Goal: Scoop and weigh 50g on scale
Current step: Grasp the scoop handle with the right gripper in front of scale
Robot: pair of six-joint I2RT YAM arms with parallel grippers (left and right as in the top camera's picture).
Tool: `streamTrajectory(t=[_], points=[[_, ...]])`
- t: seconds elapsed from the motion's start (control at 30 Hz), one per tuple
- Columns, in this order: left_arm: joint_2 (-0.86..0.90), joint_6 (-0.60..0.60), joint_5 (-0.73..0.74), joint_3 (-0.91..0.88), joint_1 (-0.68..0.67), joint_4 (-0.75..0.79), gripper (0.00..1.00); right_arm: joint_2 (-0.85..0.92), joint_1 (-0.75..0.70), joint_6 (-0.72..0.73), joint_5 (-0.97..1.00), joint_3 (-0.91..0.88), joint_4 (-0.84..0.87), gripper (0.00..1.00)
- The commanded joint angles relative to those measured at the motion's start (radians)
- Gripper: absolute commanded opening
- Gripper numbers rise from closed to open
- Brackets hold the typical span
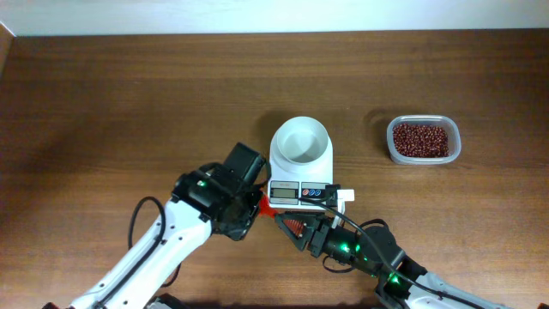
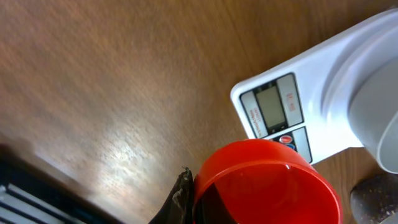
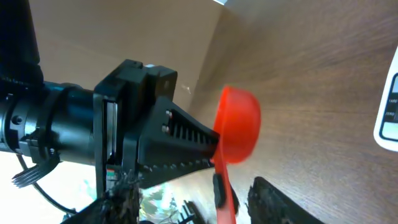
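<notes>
The white scale (image 1: pixel 300 190) stands mid-table with a round white bowl (image 1: pixel 300 142) on it; its display (image 2: pixel 272 107) faces me. My left gripper (image 1: pixel 256 204) is shut on a red scoop (image 2: pixel 267 186), gripping where the bowl of the scoop (image 3: pixel 238 127) meets its handle. The scoop looks empty and hangs just in front of the scale. My right gripper (image 3: pixel 199 202) is at the scale's front edge. It stands open around the scoop's handle (image 3: pixel 225 193), with a gap showing beside one finger (image 3: pixel 280 199).
A clear tub of red beans (image 1: pixel 423 140) sits to the right of the scale. Both arms crowd the table's near edge in front of the scale. The left arm's black body (image 3: pixel 68 124) fills the left of the right wrist view.
</notes>
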Motion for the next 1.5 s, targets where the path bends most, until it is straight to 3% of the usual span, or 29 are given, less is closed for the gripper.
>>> streamTrajectory(t=[0.0,0.53,1.2,1.3,1.47], points=[[0.008,-0.087,0.013,0.014,-0.034,-0.002,0.00,0.023,0.007,-0.008,0.019,0.011,0.000,0.52],[0.008,-0.094,-0.032,0.014,-0.051,-0.002,0.00,0.041,0.007,0.041,0.013,0.011,0.000,0.29],[0.008,-0.090,-0.032,0.014,-0.051,-0.002,0.01,0.041,0.007,0.040,-0.046,0.011,0.000,0.13],[0.008,-0.090,-0.031,0.014,-0.051,-0.003,0.06,0.041,0.007,0.039,-0.046,0.011,-0.006,0.05],[0.008,-0.090,-0.031,0.014,-0.051,-0.030,0.37,0.041,0.003,0.005,-0.042,0.011,-0.108,0.04]])
